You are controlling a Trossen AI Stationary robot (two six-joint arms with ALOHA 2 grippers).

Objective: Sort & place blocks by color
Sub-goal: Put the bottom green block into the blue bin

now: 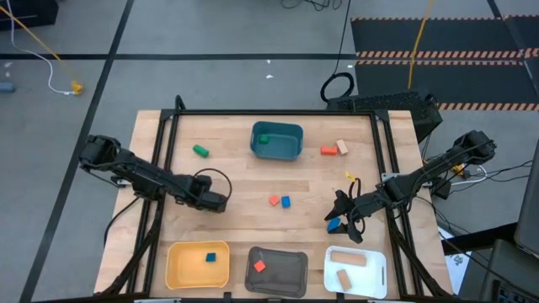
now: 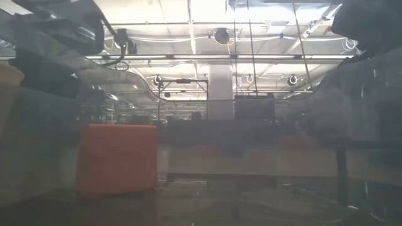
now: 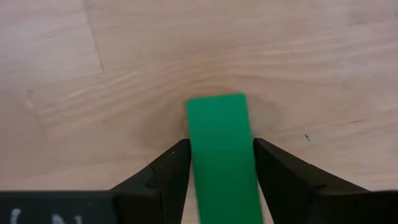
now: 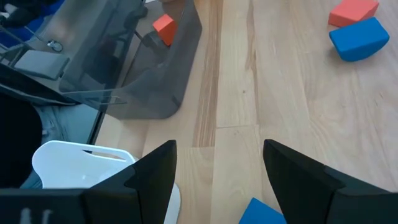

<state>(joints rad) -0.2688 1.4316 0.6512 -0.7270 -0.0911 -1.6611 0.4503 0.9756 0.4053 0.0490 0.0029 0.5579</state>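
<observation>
Left gripper (image 1: 221,201): over the bare table (image 1: 253,181) left of centre; jaws partly closed on a green block (image 3: 221,155), one finger (image 3: 165,177) against each long side; block end protrudes past the fingertips, wood grain beneath.
Right gripper (image 1: 344,220): at the right side, just beyond the white tray's far edge; jaws spread wide, nothing between them; fingers (image 4: 155,171) straddling bare wood, with a blue block (image 4: 261,211) just beside them, below the gap, not gripped.
Teal tray (image 1: 295,143): far centre; holds a green block (image 1: 263,139).
Yellow tray (image 1: 181,265): near left; holds a blue block (image 1: 211,257).
Grey tray (image 1: 290,268): near centre; holds a red block (image 1: 259,265), also visible in the right wrist view through the tray wall.
White tray (image 1: 375,273): near right; holds two tan blocks, one long bar (image 1: 347,257) and one shorter piece (image 1: 344,279).
Loose green block (image 1: 200,151): far left, left of the teal tray, well apart from it.
Red and tan pair: red block (image 1: 328,151) and tan block (image 1: 342,147), touching, right of the teal tray.
Centre pair: red block (image 1: 274,200) and blue block (image 1: 285,201), side by side at mid-table, between the two grippers.
Low view: large orange-red block (image 2: 116,160) close to the camera at left; remainder hazy.
</observation>
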